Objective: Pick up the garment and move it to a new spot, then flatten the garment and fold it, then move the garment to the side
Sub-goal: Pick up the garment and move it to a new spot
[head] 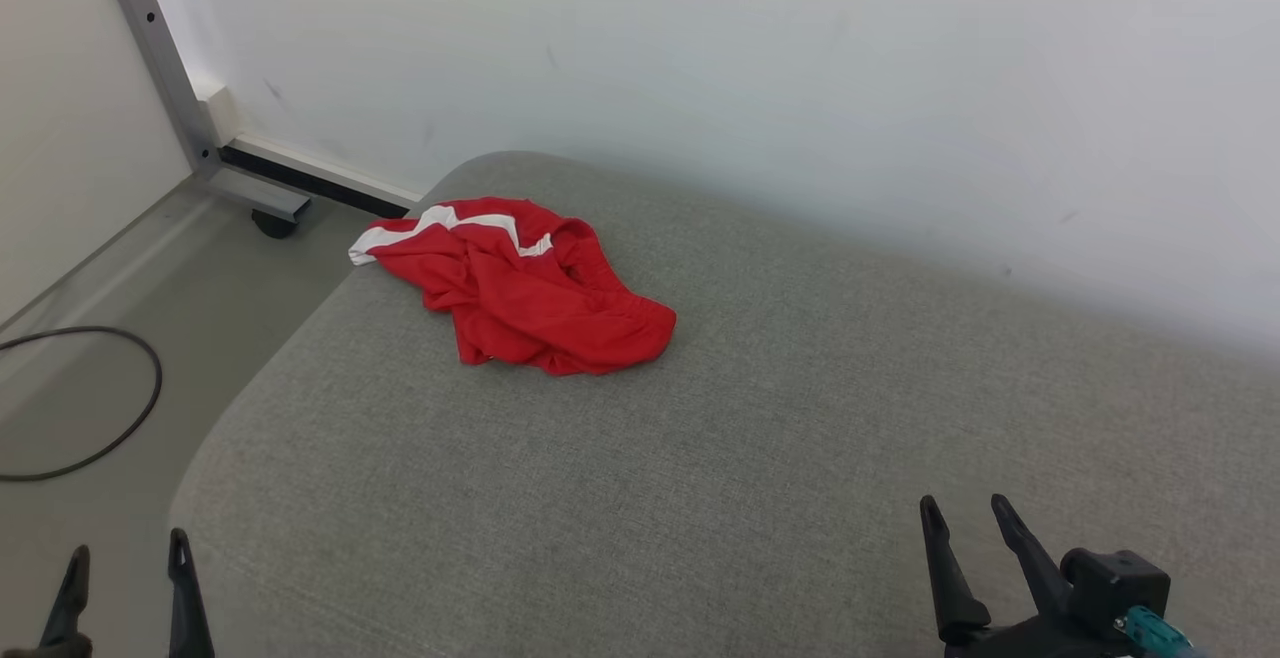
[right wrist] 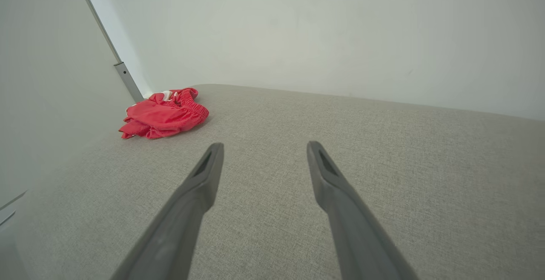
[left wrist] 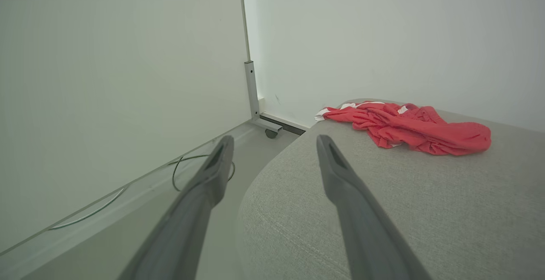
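Holds left gripper [head: 128, 544] and right gripper [head: 965, 504] low at near edge, fingers [left wrist: 338, 182] spread, empty; finds garment [head: 530, 288] crumpled at far left corner of cushion [head: 700, 458], well apart; judges no step done: pickup, flattening, folding, side move all pending.

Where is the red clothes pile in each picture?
Head view: red garment lies left of middle, near the far left corner of the grey cushion.
Left wrist view: red garment lies right of middle, on the cushion.
Right wrist view: red garment lies at the left, far along the cushion.
Shared landmark: the metal post at the wall, beyond the garment.
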